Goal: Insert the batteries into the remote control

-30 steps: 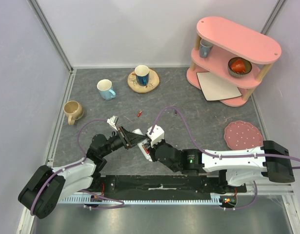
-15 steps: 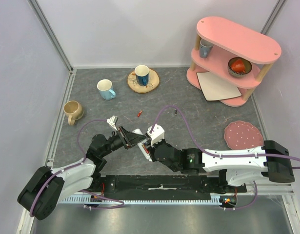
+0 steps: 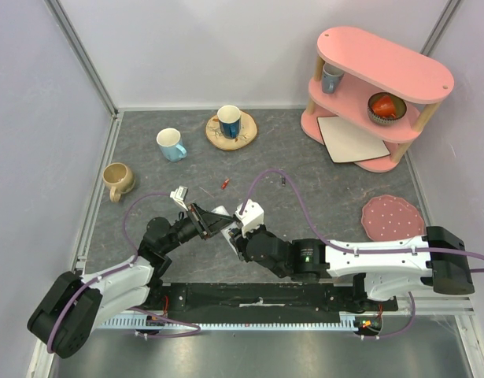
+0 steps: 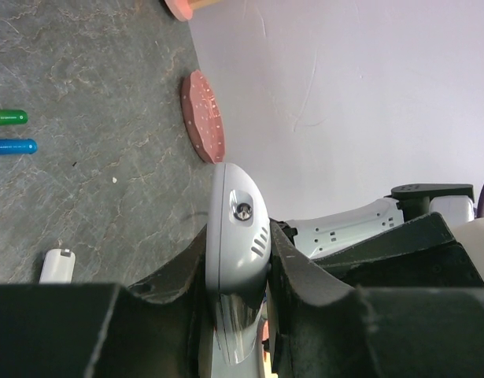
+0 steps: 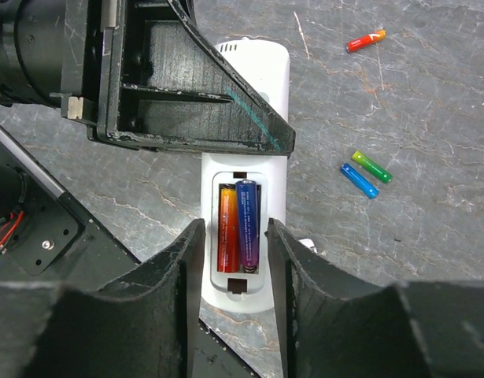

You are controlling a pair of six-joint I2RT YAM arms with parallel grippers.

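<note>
The white remote control point(image 5: 245, 79) lies back-up with its battery bay open. A red-orange battery point(image 5: 228, 228) and a purple-blue battery point(image 5: 249, 224) sit side by side in the bay. My left gripper point(image 4: 240, 236) is shut on the remote point(image 4: 238, 236), pinching its front and back faces; it also shows in the top view point(image 3: 212, 222). My right gripper point(image 5: 234, 236) hovers just over the bay, jaws apart and empty. Loose green point(image 5: 372, 166), blue point(image 5: 359, 180) and red point(image 5: 364, 40) batteries lie on the table beyond.
A small white cover piece point(image 4: 57, 265) lies on the grey table beside the remote. Mugs point(image 3: 171, 144) and a coaster point(image 3: 231, 130) stand at the back, a pink shelf point(image 3: 367, 94) at the back right, and a pink mat point(image 3: 392, 218) on the right.
The left gripper has shifted very slightly upwards. Nothing was taken hold of or let go.
</note>
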